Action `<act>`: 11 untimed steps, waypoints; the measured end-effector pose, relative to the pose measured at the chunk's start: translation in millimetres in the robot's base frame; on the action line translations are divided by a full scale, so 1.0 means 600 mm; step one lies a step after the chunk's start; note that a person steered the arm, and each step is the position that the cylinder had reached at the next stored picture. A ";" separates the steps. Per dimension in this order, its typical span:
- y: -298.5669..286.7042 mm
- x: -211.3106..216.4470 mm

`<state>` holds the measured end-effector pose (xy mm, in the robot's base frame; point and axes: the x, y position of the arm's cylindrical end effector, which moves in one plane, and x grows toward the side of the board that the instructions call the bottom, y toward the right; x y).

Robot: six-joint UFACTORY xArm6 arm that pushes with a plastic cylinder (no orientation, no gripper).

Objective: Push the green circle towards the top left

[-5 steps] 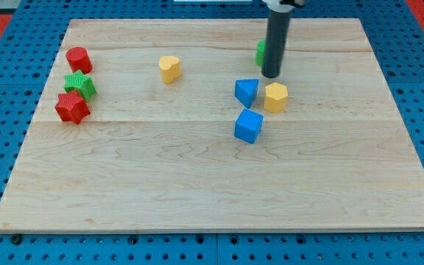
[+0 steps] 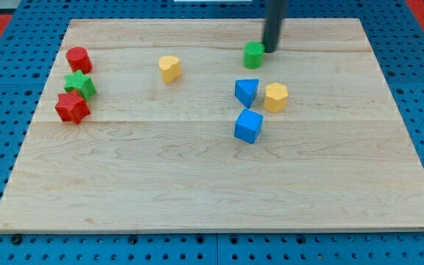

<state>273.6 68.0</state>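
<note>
- My tip (image 2: 271,50) is down on the wooden board (image 2: 197,191), near the view's top and a little right of the middle. It is only a straight dark rod, so it has nothing that opens or closes, and it holds nothing.
- The green circle (image 2: 253,54) stands just at the left of my tip, touching it or almost touching; I cannot tell which.
- Lower than these two, three blocks make a close group: a blue block (image 2: 246,92) with a pointed lower end, a yellow block (image 2: 275,97) just at its right, and a blue cube (image 2: 248,126) under them.
- Further to the view's left, alone, there is a yellow block (image 2: 169,68) with a heart-like form.
- Near the left edge of the board, three blocks stand in a short column: a red cylinder (image 2: 78,59) on top, a green star (image 2: 79,84) in the middle, a red star (image 2: 72,107) at the bottom.
</note>
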 end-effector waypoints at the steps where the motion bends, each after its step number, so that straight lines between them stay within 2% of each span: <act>1: 0.020 0.026; 2: 0.097 0.054; 3: -0.059 0.018; 4: -0.061 0.028; 5: -0.018 0.036; 6: -0.036 0.052; 7: -0.080 0.043; 10: -0.130 0.091; 11: -0.201 0.059</act>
<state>309.0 -52.9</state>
